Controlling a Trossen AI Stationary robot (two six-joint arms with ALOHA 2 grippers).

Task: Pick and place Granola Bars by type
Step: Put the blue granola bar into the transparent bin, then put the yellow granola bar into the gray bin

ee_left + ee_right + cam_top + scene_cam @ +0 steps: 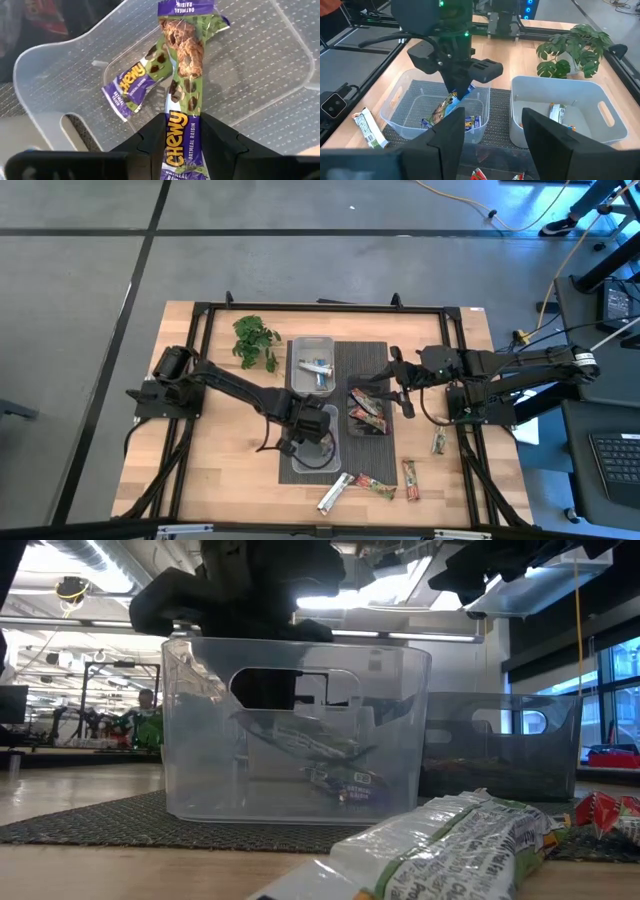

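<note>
Left gripper [182,145] clamped purple-and-green Chewy bar [184,85] between dark fingers [150,142], bar hanging over clear plastic tub [45,65]. Second Chewy bar [131,85] lay on tub floor, beneath held bar. Mesh mat showed through tub.

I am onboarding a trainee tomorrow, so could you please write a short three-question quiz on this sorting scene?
1. True or false: the left tool is shut on a purple Chewy bar above a clear tub.
2. Multiple choice: where is the leafy sprig? A) inside a tub, B) on the bare wood beside the mat, C) in the right tool.
3. Fill in: in the left wrist view, the tub under the held bar already holds ____ other purple bar.

Key: 1 true; 2 B; 3 one.
</note>
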